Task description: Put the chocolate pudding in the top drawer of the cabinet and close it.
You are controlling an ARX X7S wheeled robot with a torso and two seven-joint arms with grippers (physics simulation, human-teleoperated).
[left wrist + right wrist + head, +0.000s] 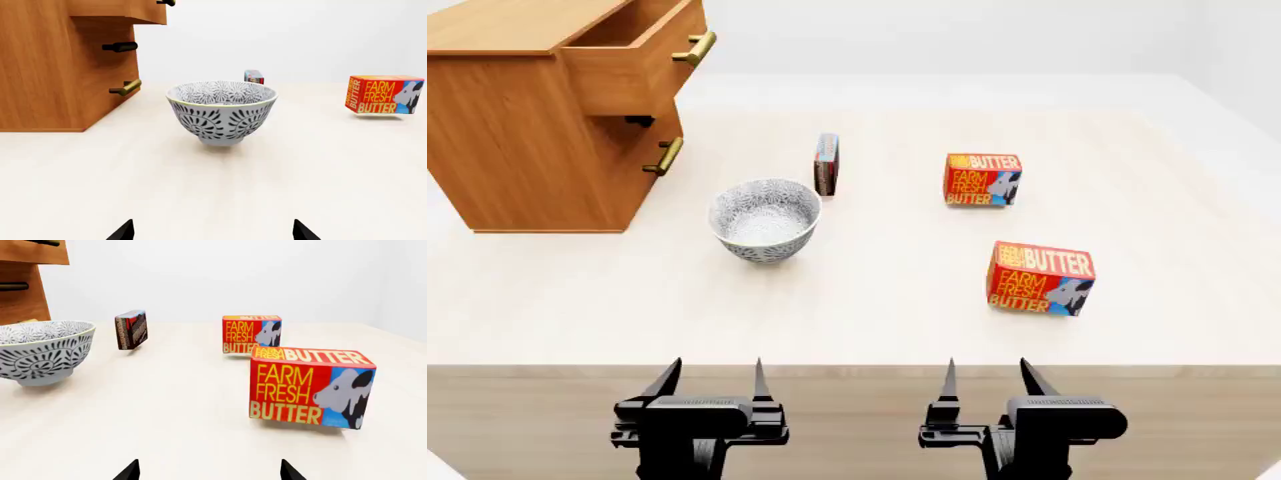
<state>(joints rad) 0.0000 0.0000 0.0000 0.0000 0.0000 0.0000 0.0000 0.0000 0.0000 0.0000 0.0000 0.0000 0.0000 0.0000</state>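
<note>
The light-brown wooden cabinet (527, 130) occupies the far left corner of the pale wooden tabletop (868, 310). Its upper wooden drawer with a brass bar handle (641, 55) is pulled out and overhangs the lower drawer's brass handle (665, 156). The small flat light-blue and red chocolate pudding box (826, 164) stands on edge on the tabletop, just beyond the grey patterned ceramic bowl (766, 219) and apart from it. Two red-orange "Farm Fresh Butter" boxes lie to the right: the far one (982, 180) level with the pudding, the near one (1040, 277) closer to the tabletop's front edge. Bare surface runs between bowl and butter boxes, and along the whole front strip.

The left black claw (710, 380) and the right black claw (985, 378) hang just short of the front edge, each with fingers spread apart, holding nothing and touching nothing.
</note>
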